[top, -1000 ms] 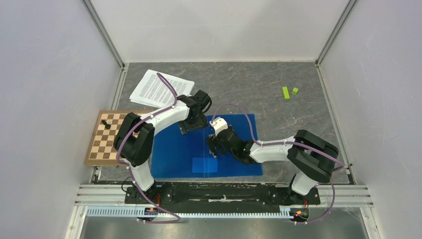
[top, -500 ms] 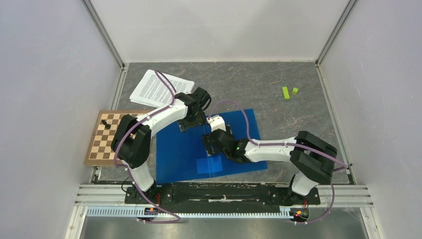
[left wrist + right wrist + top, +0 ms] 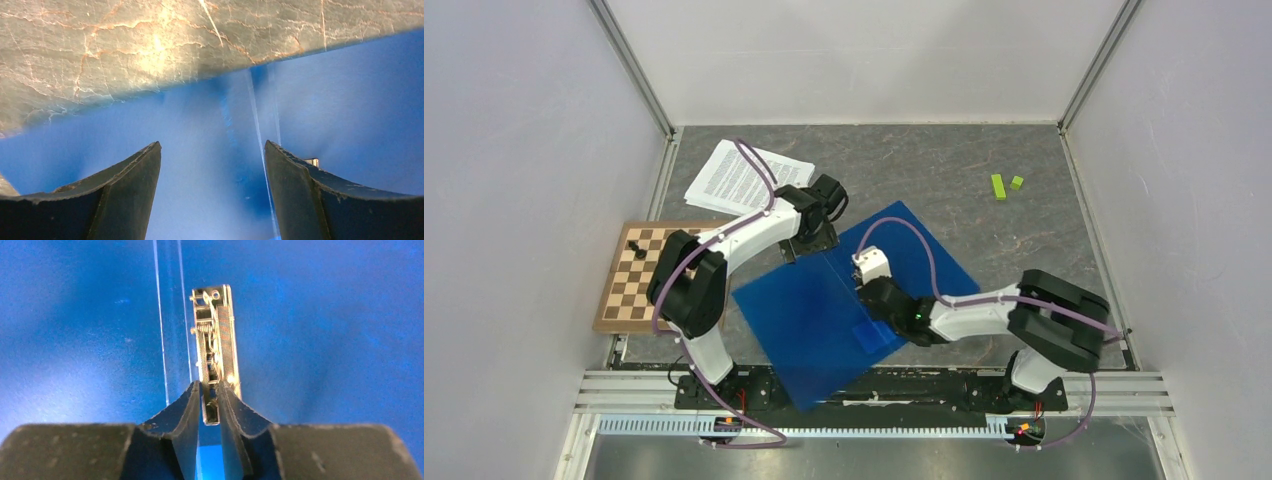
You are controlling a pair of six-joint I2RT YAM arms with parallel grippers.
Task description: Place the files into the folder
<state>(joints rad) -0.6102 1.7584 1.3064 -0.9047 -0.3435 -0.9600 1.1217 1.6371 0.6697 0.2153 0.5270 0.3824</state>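
While the right gripper [image 3: 209, 387] has its jaws drawn almost together, they pinch the near end of the metal clip [image 3: 215, 330] inside the folder [image 3: 794, 330]. The folder lies opened flat on the grey table [image 3: 944, 170], turned at an angle. One corner points toward the far side, and the near corner reaches over the black plate that carries the arm bases. In the right wrist view the clip stands upright just beside the clear spine strip, with blue cover on both sides.

The left gripper [image 3: 212, 147] is spread wide and holds nothing. Its fingers [image 3: 135, 175] hang above the far edge of the folder, one on each side of the spine crease, with bare table just beyond.

The files [image 3: 744, 178] lie on the table at the far left, outside the folder and apart from it. The left arm's forearm and wrist lie between files and folder and hide the near right corner of the stack. A purple cable [image 3: 754, 165] arcs across the printed sheets.

Surrounding items:
- A chessboard [image 3: 639, 285] sits at the left edge of the table, just nearer than the files, with one black piece [image 3: 633, 245] on it. The left arm's elbow overlaps its right side.
- Two green blocks [image 3: 1004, 185] lie at the far right, well apart from the folder.
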